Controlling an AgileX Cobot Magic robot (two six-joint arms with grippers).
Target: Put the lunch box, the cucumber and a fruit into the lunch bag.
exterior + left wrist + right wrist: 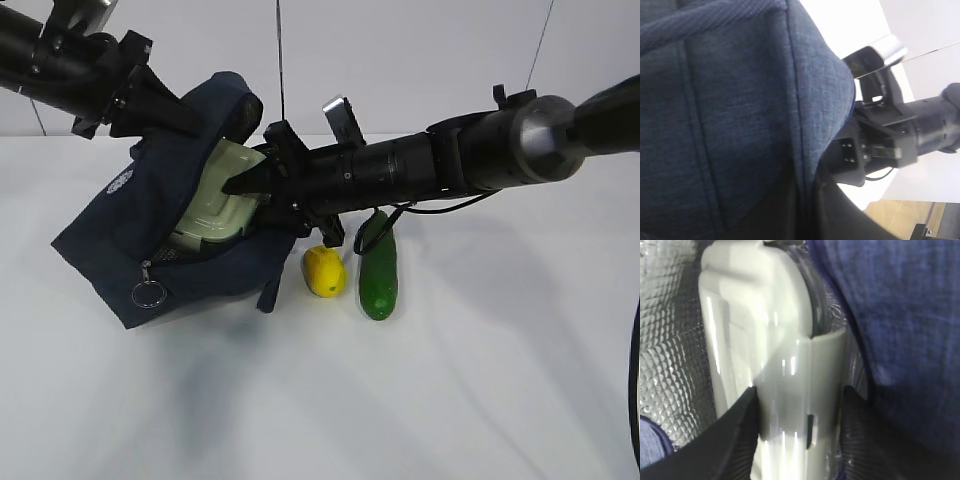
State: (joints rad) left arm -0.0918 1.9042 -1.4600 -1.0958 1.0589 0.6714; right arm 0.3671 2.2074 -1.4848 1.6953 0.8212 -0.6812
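Observation:
The navy lunch bag (pixel 115 225) lies tilted on the white table, mouth facing right. My left gripper (pixel 195 122) is shut on the fabric at its upper edge and holds that edge up; in the left wrist view the navy cloth (pixel 730 100) fills the left and middle of the frame and runs down between the dark fingers (pixel 860 220). My right gripper (pixel 248 185) is shut on the sage-lidded lunch box (pixel 218 208), which sits partly inside the bag's mouth. Up close, the lunch box (pixel 770 340) is clamped between the two fingers (pixel 730 440). The yellow fruit (pixel 324 271) and the cucumber (pixel 379 280) lie on the table under the right arm.
Silver quilted lining (pixel 670 340) is to the left of the box and navy fabric (pixel 910 315) to its right. The zipper's metal ring pull (pixel 149 294) hangs at the bag's front. The right arm (pixel 890 145) shows beyond the bag's edge.

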